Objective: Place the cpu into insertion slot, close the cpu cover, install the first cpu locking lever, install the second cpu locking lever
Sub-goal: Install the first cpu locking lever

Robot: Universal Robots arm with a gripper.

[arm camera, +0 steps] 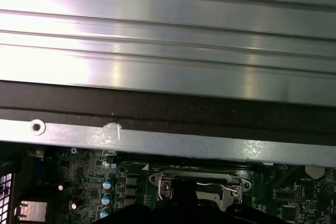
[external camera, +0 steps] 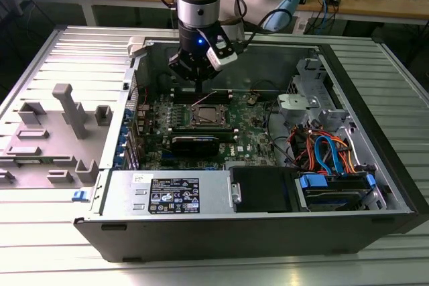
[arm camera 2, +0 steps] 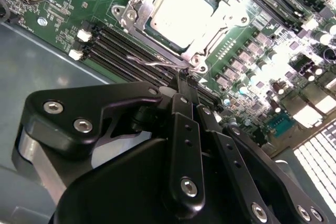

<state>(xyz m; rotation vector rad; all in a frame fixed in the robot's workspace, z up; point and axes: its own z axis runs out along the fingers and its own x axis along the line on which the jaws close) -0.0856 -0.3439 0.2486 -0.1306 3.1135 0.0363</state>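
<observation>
Ribbed metal tabletop (external camera: 40, 65) carries an open computer case (external camera: 375, 159), lying on its side, with cluttered benches behind. In the exterior view the arm reaches down into the case, its gripper (external camera: 194, 72) low over the green motherboard (external camera: 251, 132), just beyond the slot (external camera: 209, 117) on the far side. A grey fixture tray (external camera: 60, 132) sits on the exterior view's left, right beside the case.

In the second wrist view the cpu (arm camera 2: 181, 11) lies flat in the slot, its bright metal top showing through the window of the cover (arm camera 2: 134, 11), which looks folded down around it. A thin wire lever (arm camera 2: 157, 62) runs along the socket edge nearest the gripper (arm camera 2: 185, 80). The black fingers (arm camera 2: 184, 124) are drawn close together, tips right at that lever; they do not pinch it, but I cannot tell whether they press against it.

In the first wrist view the case wall (arm camera: 168, 140) and tabletop ribs lie above the socket, where a lever (arm camera: 218, 185) crosses the frame near one corner.

By my judgement, the cpu is placed and the cover closed; the lever work is in hand, and whether either lever is latched cannot be told.
</observation>
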